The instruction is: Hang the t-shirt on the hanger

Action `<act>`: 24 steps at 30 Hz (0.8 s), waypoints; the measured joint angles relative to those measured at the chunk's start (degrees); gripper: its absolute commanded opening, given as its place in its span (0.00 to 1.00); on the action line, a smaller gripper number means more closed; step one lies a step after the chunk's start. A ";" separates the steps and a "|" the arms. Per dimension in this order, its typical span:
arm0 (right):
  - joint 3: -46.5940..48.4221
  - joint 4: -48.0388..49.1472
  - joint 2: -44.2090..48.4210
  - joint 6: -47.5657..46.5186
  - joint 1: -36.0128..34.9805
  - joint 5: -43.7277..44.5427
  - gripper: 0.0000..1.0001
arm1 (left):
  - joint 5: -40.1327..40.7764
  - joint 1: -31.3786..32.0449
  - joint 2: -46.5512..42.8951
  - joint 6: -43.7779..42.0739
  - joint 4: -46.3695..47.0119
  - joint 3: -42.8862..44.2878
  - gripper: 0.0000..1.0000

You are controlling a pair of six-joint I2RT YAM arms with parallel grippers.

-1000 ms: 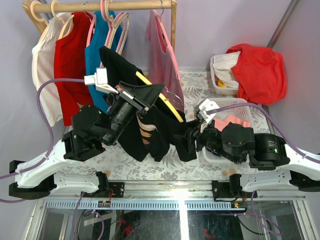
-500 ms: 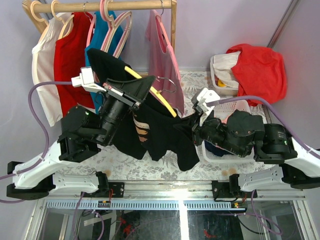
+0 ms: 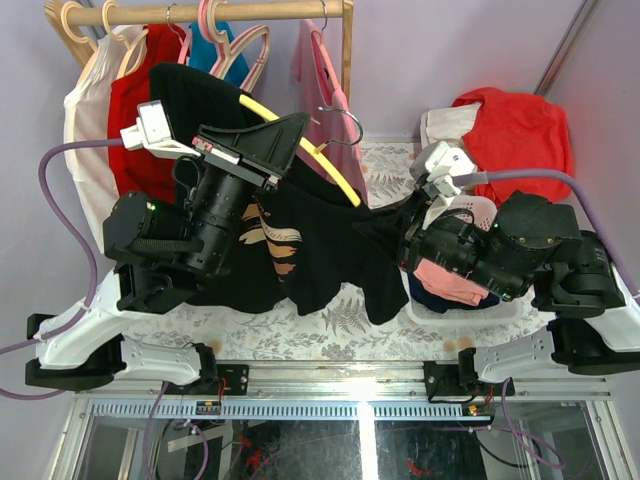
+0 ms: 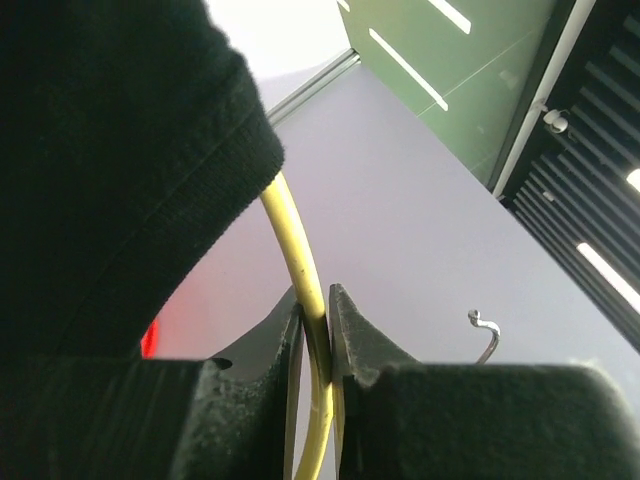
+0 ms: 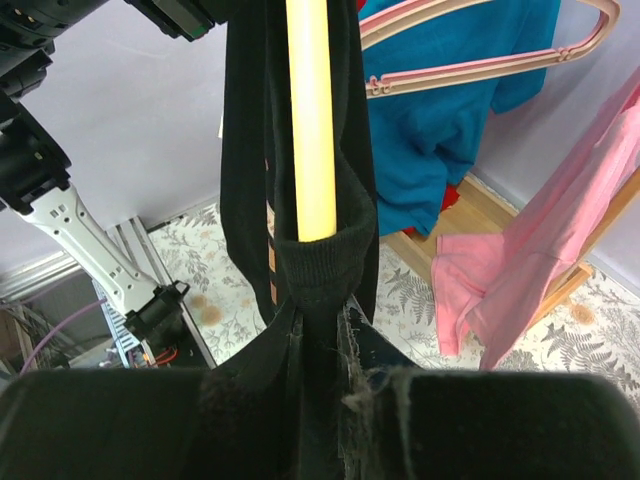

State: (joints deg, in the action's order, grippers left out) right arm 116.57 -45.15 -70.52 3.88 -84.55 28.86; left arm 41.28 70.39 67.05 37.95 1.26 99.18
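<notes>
Both arms have risen since a second ago: the left one has carried the hanger (image 5: 312,120) from mid-frame up toward the upper centre of the top view, and the right one has moved straight up, drawing the cloth taut. The left pincer (image 4: 318,300) is clenched on the thin yellow bar, which runs up between its pads. The right pincer (image 5: 318,320) is closed on a ribbed edge of the t-shirt (image 3: 300,250), and the yellow bar passes down into that pinched band. The shirt hangs in the centre of the top view, above the table (image 3: 330,320), draped from the hanger's upper-left end and stretched toward the right arm. The job looks about half done: one end seems covered by black cloth, while a stretch of bar toward the right shows bare. What seems left is to work the opening over that end and settle the shirt evenly.
</notes>
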 measured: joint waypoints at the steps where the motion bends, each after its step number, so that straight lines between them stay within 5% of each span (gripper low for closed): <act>1: -0.37 0.68 0.33 -0.09 0.02 0.02 0.00 | 0.00 0.00 0.37 -0.79 -0.42 0.68 0.14; 5: -2.47 2.14 2.99 -0.57 0.09 -0.02 0.00 | -0.59 0.00 1.07 -3.41 -2.21 1.75 0.24; 16: -7.32 2.25 11.85 -0.70 0.07 1.16 0.00 | -4.48 -0.09 3.52 -6.45 -5.25 1.64 0.30; 20: -11.58 3.93 13.68 -0.68 0.09 2.73 0.00 | -3.91 -0.20 3.32 -7.74 -5.55 0.00 0.50; 24: -15.74 4.55 16.04 -0.48 0.09 5.44 0.00 | -4.57 -0.50 2.84 -9.77 -8.48 -0.35 0.58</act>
State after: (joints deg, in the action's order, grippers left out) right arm 100.84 -40.60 -54.48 3.40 -84.47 34.30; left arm 36.71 69.89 69.89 28.18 -7.22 98.83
